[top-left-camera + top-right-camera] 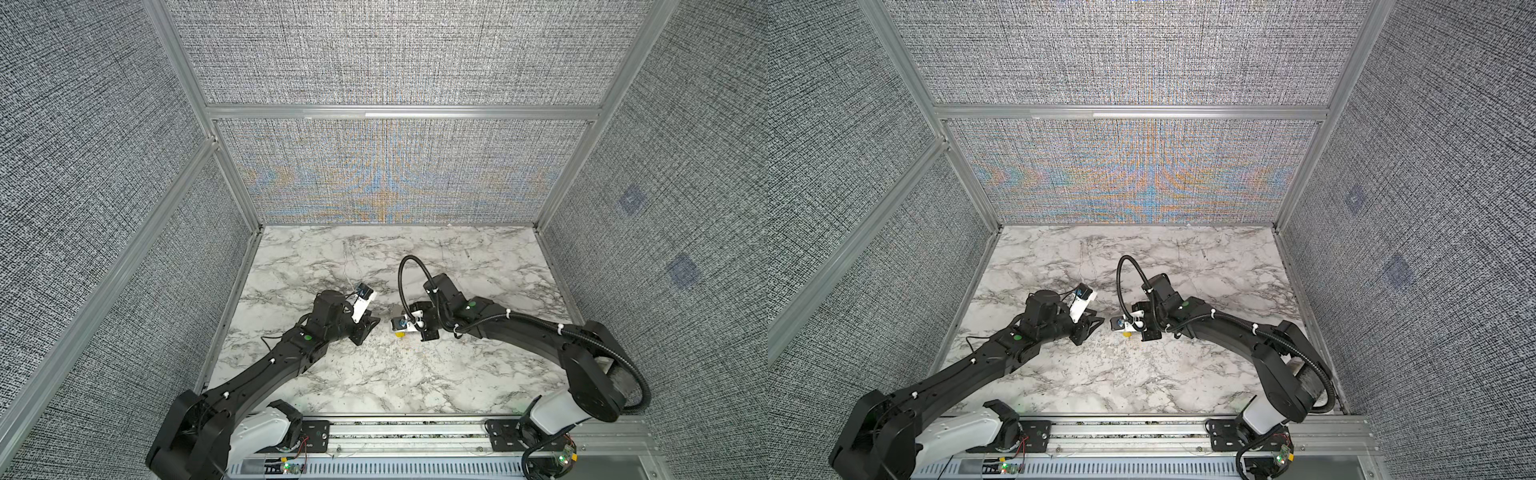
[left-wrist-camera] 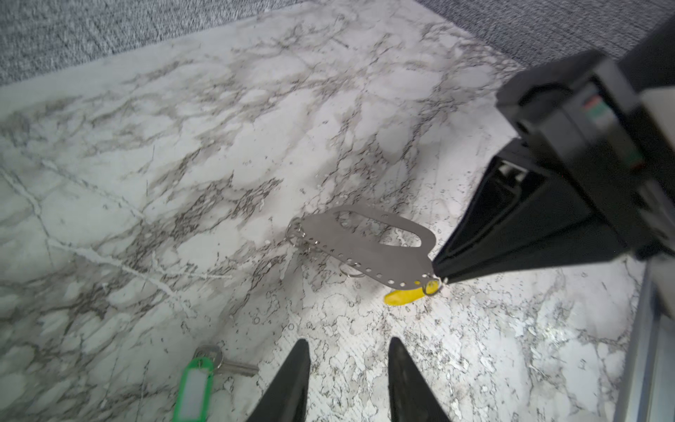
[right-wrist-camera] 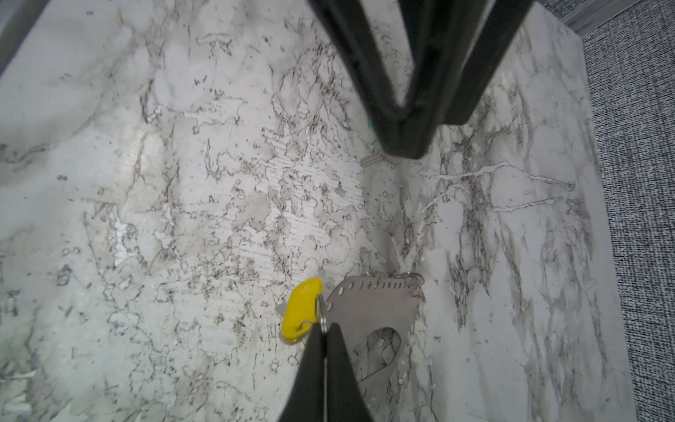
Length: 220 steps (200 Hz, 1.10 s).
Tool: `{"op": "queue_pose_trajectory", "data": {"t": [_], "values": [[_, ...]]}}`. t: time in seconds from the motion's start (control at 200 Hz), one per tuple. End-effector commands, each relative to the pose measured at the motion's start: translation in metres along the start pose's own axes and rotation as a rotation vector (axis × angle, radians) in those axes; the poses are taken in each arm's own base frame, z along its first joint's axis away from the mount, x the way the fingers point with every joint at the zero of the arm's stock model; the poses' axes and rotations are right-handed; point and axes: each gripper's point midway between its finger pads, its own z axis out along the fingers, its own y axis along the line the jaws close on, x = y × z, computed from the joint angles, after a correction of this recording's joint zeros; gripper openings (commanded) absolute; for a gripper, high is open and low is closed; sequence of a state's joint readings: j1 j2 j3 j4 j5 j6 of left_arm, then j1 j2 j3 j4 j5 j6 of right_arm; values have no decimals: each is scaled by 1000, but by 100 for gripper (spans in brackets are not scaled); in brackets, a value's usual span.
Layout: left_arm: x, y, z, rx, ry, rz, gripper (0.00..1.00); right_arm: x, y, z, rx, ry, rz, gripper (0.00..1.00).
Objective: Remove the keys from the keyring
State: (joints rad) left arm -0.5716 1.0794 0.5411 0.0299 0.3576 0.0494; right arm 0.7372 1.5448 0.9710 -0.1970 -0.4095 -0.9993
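Nearest the camera head, the aluminium rail runs along the front edge of the marble table. Both arm bases sit on it, and the two arms reach inward to meet near the middle of the table.

The left gripper points toward the right arm. Its jaws stand partly apart with bare marble between them, and it holds nothing. Just beside one of its fingers the green-tagged key lies flat on the table with its own small split ring and metal blade. It is apart from the keyring and free of it. In both top views this key is hidden under the left arm.

A little beyond the left fingertips lies the keyring, a flat grey metal plate with a long central opening and a row of small holes along one edge. It sits between the two grippers. The right gripper is closed tight, tips meeting, pinching the plate's corner. There a thin wire ring carries the yellow-tagged key. I cannot tell whether the tips bite the wire or the plate's edge. I also cannot tell whether that end is lifted off the marble. The yellow tag hangs against the plate's corner, touching the right fingertips, and shows as a yellow speck in a top view. Two more small wire rings sit along the holed edge.

Farther on the marble is bare up to the grey woven back wall.
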Motion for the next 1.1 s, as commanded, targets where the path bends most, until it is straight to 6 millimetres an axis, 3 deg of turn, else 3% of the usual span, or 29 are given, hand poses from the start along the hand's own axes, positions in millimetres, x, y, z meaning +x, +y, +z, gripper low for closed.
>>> {"op": "queue_pose_trajectory", "data": {"t": [0.0,0.18,0.38,0.76,1.096], "values": [[-18,-17,-13,70,-112,134,39,-21,4,-10,-48,-97,97,1],[-28,-33,-35,95,-223,253,39,-44,-5,-27,-52,-198,168,1],[-32,-44,-45,140,-215,284,38,-61,-6,-40,-98,-254,242,1],[-32,-58,-41,223,-194,295,33,-75,-5,-56,-78,-328,309,1],[-35,-67,-24,249,-164,331,29,-74,-1,-57,-87,-339,331,1]]}}
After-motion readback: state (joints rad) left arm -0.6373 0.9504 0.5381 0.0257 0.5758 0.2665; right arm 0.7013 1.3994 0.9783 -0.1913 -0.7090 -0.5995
